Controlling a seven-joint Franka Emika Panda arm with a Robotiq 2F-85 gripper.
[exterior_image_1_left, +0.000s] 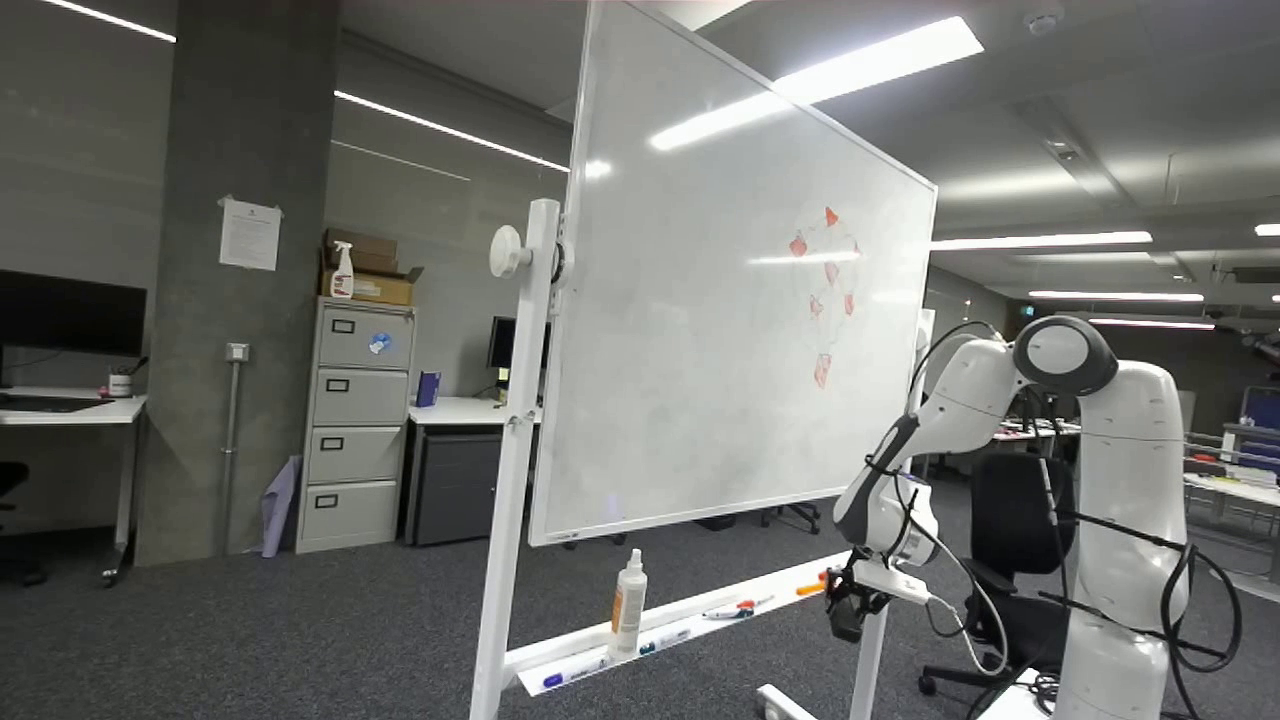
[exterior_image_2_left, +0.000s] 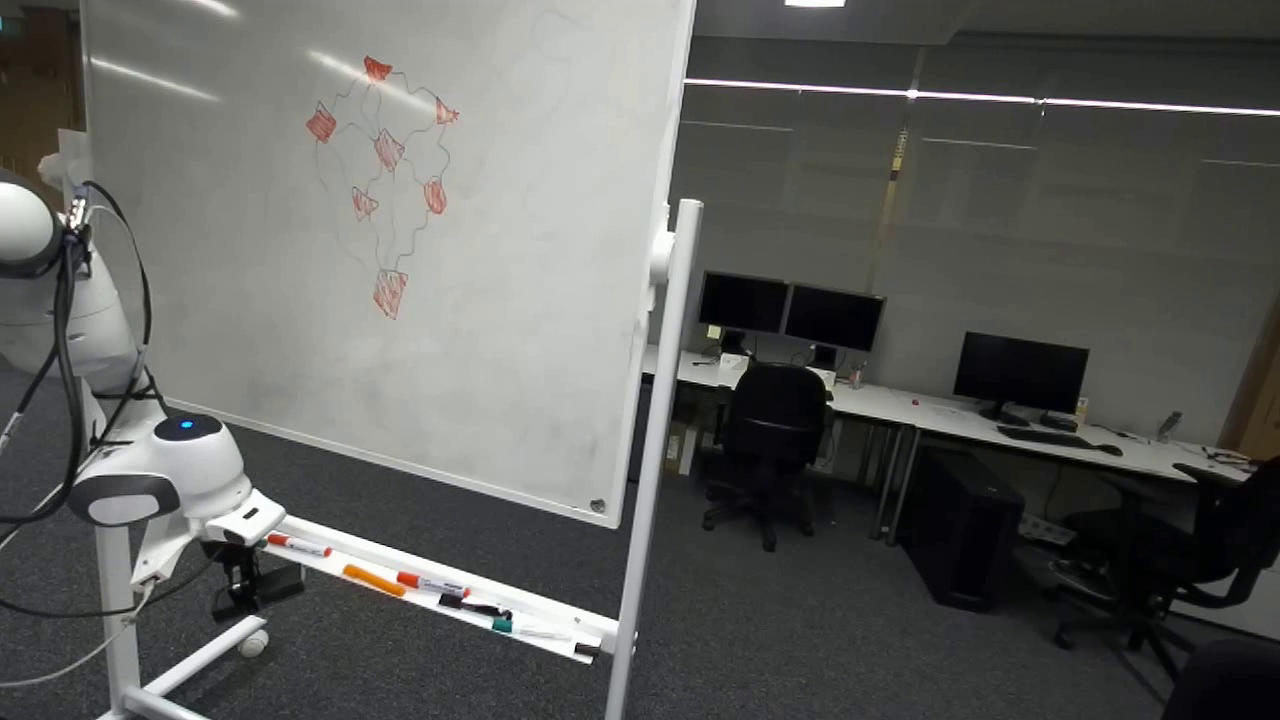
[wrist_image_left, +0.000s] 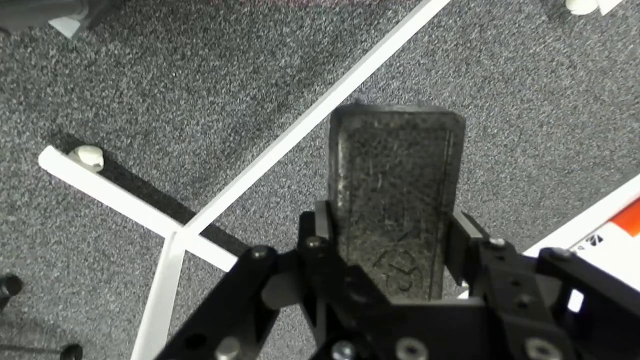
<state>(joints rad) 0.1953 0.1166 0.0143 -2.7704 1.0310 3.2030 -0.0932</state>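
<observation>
Black two-fingered pincer (wrist_image_left: 392, 225) grips dark rectangular block (wrist_image_left: 397, 160) with rounded corners, above grey carpeted floor (wrist_image_left: 225, 75), near long white tray (exterior_image_2_left: 545, 607) bearing coloured markers (exterior_image_2_left: 432, 584).

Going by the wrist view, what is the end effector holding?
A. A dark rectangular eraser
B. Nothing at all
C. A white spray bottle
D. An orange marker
A, since the wrist view shows the dark rectangular eraser clamped in the end effector, filling the gap between its jaws.
</observation>
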